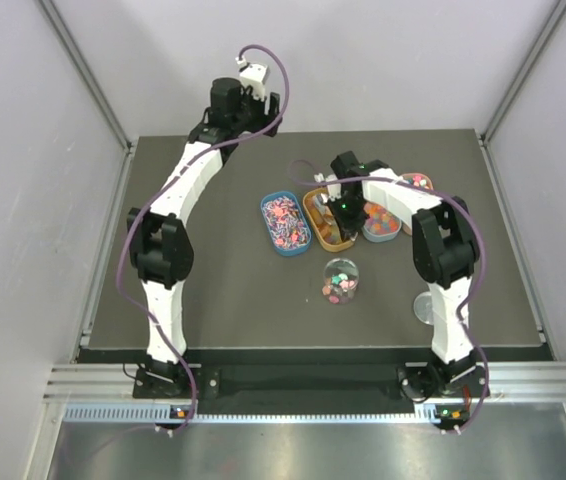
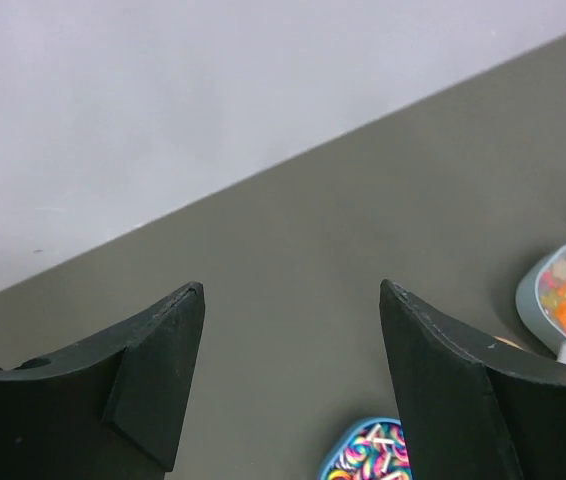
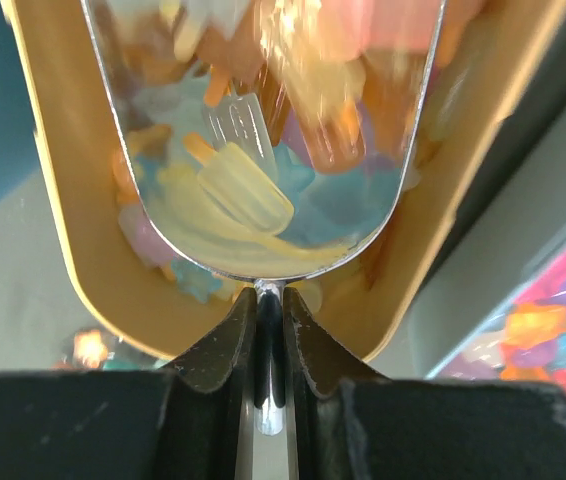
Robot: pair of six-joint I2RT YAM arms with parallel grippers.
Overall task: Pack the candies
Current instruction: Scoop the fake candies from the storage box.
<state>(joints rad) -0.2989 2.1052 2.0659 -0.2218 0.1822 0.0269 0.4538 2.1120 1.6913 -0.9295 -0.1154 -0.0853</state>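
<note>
My right gripper (image 3: 270,305) is shut on the thin handle of a metal scoop (image 3: 263,120). The scoop's bowl lies inside the orange tray (image 3: 58,210) and holds pastel lolly-shaped candies (image 3: 248,195). From above, the right gripper (image 1: 348,215) hangs over that orange tray (image 1: 313,212). Swirly pink-blue candies (image 1: 285,222) fill the blue tray beside it. A clear jar (image 1: 341,281) with mixed candies stands nearer the arms. My left gripper (image 2: 291,290) is open and holds nothing, high over the table's back part.
A grey tray (image 1: 381,228) of orange-red gummies and a further tray (image 1: 418,183) lie right of the orange one. A clear round lid (image 1: 426,307) rests by the right arm. Walls close the table on three sides.
</note>
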